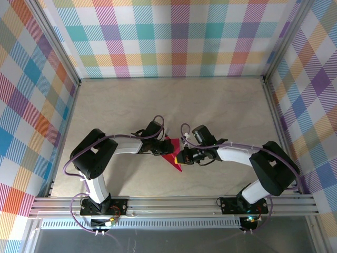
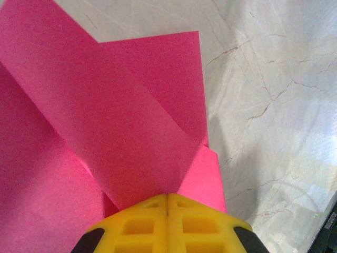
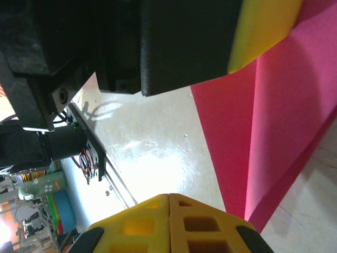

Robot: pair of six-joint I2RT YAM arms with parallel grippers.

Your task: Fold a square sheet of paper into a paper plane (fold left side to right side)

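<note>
Fold in progress, centre of worktop (image 1: 221, 105).
The square sheet of paper (image 1: 172, 158) lies partly folded, one flap raised; left fingers (image 2: 142, 227) closed at it, right fingers (image 3: 202, 224) closed just beside. Next probably calls for pressing the crease flat.

Bright, even overhead light; glare whitens the bench (image 3: 152, 150) in the right wrist view, where near parts blur.

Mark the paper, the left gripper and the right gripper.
paper (image 2: 131, 126), left wrist view, on the folded-over flap.
left gripper (image 2: 167, 205), left wrist view, on the seam between its closed yellow fingertips.
right gripper (image 3: 169, 205), right wrist view, on the seam between its closed yellow fingertips.
</note>
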